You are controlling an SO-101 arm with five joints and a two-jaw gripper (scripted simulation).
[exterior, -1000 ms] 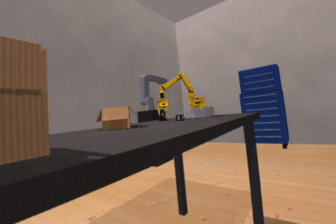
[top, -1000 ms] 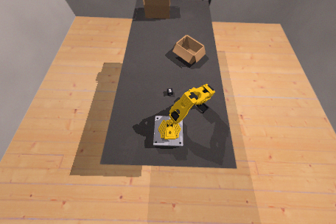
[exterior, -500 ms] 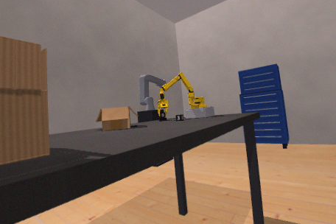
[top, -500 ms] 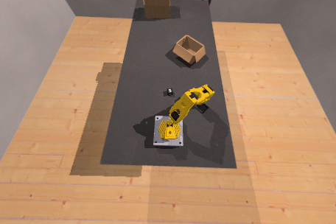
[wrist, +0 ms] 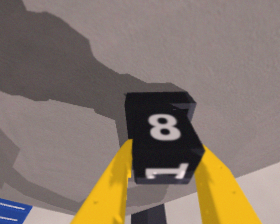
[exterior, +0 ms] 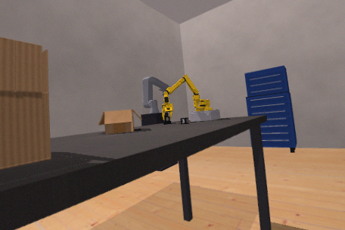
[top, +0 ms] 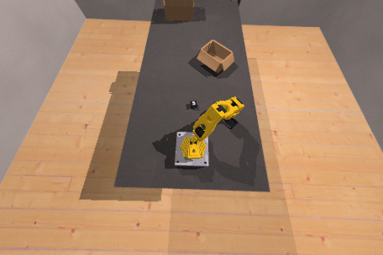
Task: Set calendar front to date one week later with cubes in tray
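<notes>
A black cube [wrist: 147,121] with white digits is between the yellow fingers in the wrist view. Its face toward the camera shows an upright 8; the adjoining face shows a sideways 1. My gripper [wrist: 166,162] [exterior: 167,118] is shut on this cube, low over the table in the exterior view. A black edge shows behind the cube; whether it is the tray is unclear. A black shape [top: 230,123] lies below the wrist in the top view, unclear as cube or tray. Another small black block [top: 193,104] [exterior: 184,121] with a white mark stands apart; its digit is unreadable.
An open cardboard box [top: 216,57] [exterior: 119,122] stands farther up the dark table [top: 168,65]. A taller carton [top: 179,6] [exterior: 23,104] stands at the far end. The arm's grey base plate [top: 191,163] is at the near end. A grey arm [exterior: 147,91] stands behind.
</notes>
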